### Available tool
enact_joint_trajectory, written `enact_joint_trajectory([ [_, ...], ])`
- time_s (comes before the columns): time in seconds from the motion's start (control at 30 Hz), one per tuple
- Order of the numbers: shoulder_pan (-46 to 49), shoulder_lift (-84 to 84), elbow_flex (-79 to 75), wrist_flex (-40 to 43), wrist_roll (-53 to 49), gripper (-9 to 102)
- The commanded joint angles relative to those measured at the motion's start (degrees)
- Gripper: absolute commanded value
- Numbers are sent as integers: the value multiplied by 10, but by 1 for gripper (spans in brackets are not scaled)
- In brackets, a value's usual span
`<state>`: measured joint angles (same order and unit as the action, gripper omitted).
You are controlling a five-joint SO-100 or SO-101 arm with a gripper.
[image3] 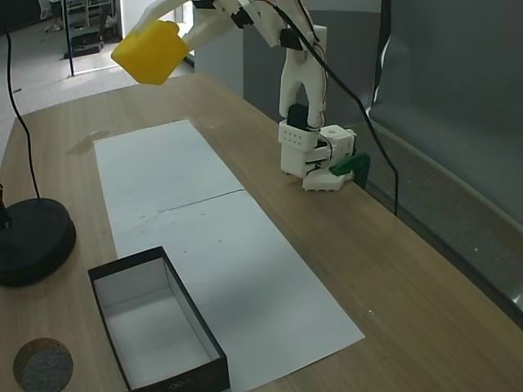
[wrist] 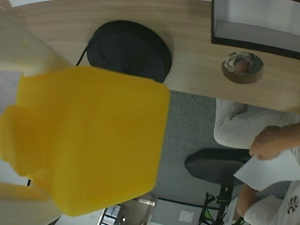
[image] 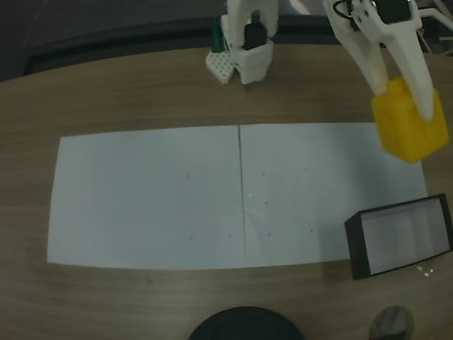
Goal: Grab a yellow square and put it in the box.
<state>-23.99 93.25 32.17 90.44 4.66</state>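
Observation:
The yellow square (image: 409,131) hangs in the air above the right end of the table, with my gripper (image: 408,103) shut on it. It is up and away from the box (image: 357,248), a shallow black-walled tray with a white inside near the front right edge. In the other fixed view the yellow square (image3: 151,51) is held high by my gripper (image3: 161,34) at the far end of the paper, and the box (image3: 176,377) lies near the front. The wrist view has the yellow square (wrist: 93,140) large between pale fingers (wrist: 26,51), with the box (wrist: 248,43) at top right.
Two white paper sheets (image: 177,198) cover the table's middle. A round black object (image: 244,326) and a small tape roll (image: 391,322) sit at the front edge beside the box. The arm's base (image3: 315,151) stands at the table's back. A seated person (wrist: 267,140) is beyond the edge.

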Motion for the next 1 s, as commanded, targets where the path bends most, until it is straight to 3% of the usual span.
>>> enact_joint_trajectory([
  [0.0, -38, -30, -27, -52, 7, 13],
  [0.23, -102, -184, -30, -115, 10, 13],
  [0.73, -105, -316, -31, -146, 11, 13],
  [0.97, -98, -314, -31, -136, 34, 35],
])
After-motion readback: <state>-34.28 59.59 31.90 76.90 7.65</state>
